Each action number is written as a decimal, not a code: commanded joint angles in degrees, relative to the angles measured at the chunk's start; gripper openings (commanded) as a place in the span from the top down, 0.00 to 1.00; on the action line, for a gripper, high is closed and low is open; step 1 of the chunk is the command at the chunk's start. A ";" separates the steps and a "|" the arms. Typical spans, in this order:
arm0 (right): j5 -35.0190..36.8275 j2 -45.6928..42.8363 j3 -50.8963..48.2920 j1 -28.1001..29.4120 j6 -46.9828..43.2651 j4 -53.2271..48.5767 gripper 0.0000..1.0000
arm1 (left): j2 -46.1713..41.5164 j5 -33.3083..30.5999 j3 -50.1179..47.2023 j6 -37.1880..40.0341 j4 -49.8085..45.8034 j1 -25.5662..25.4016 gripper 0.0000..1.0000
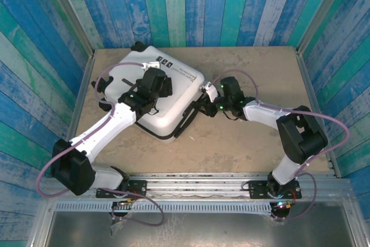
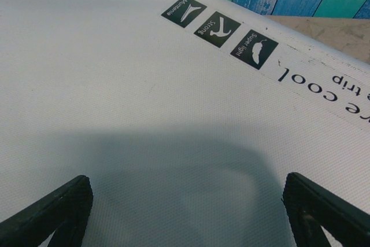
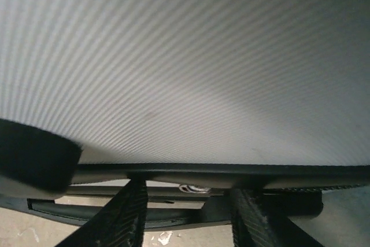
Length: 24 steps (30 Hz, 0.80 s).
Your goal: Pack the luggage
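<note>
The white hard-shell luggage (image 1: 180,93) lies flat on the table with its lid down. My left gripper (image 1: 154,87) hovers over the top shell (image 2: 144,96), fingers (image 2: 72,203) spread wide and open, holding nothing. Small black labels (image 2: 219,27) sit on the shell ahead of it. My right gripper (image 1: 202,107) is at the luggage's right side, low against the black zipper trim (image 3: 202,173) under the ribbed white shell (image 3: 185,56). Its fingers (image 3: 128,212) stand apart and open, with a silver zipper pull (image 3: 193,188) in line with the gap, ahead of the tips.
The beige tabletop (image 1: 243,137) is walled by blue and green planks (image 1: 191,4) at the back and sides. A metal rail (image 1: 196,186) with both arm bases runs along the near edge. Bare table lies right of and in front of the luggage.
</note>
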 commanded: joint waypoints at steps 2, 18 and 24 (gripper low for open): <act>2.54 0.14 1.26 2.65 0.54 4.97 0.83 | 5.50 11.05 -4.89 -3.51 -17.64 -0.43 0.13; -16.13 -8.70 -2.02 -5.08 6.08 6.98 0.97 | 3.59 11.02 -6.54 -3.43 -16.53 -0.45 0.14; -7.79 -10.19 -7.08 -5.04 1.88 4.90 0.50 | -1.15 11.04 -7.65 -2.16 -13.81 -0.44 0.13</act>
